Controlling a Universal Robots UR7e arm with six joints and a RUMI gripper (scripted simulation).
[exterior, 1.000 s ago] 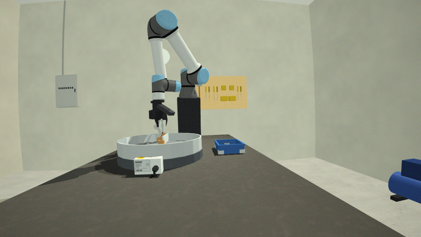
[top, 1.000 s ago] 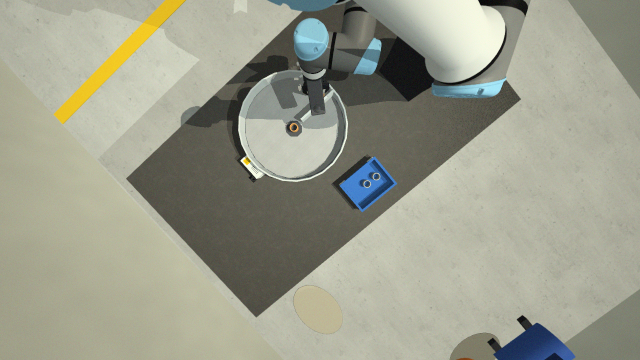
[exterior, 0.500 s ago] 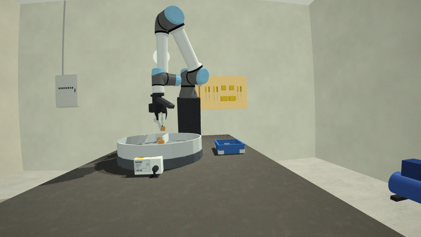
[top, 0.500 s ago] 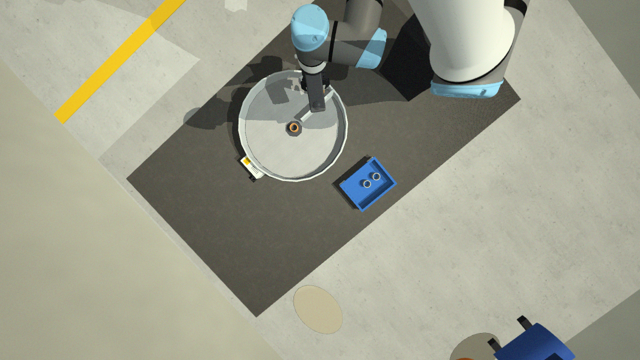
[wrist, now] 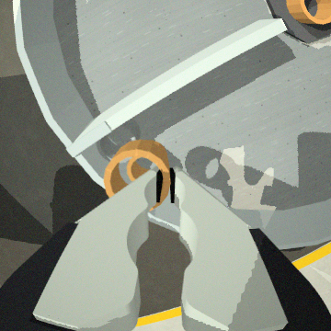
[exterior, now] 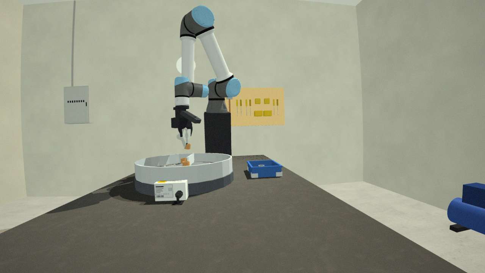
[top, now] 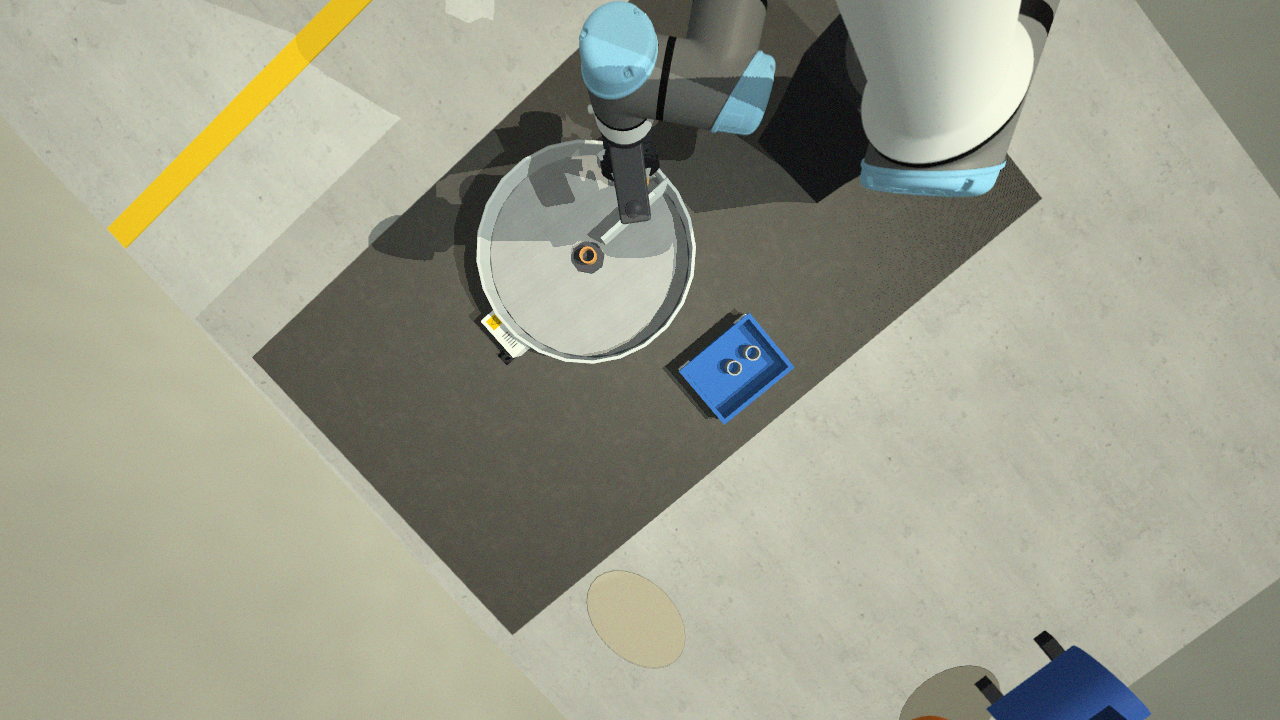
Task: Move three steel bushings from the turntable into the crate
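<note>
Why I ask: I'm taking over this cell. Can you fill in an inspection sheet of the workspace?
Surface: dark bench top, shadowed in places; no spill seen.
Job's things: two steel bushings in the blue crate; a third not made out. Turntable carries a copper-coloured bushing at its centre and another near the divider.
Clutter: white labelled box beside the turntable.
Gripper: shut on the wall of a copper-coloured bushing, raised above the turntable; not steel by its colour, so worth checking.
Cables: nothing seen.
Surroundings: tool board, wall cabinet, blue machine.
</note>
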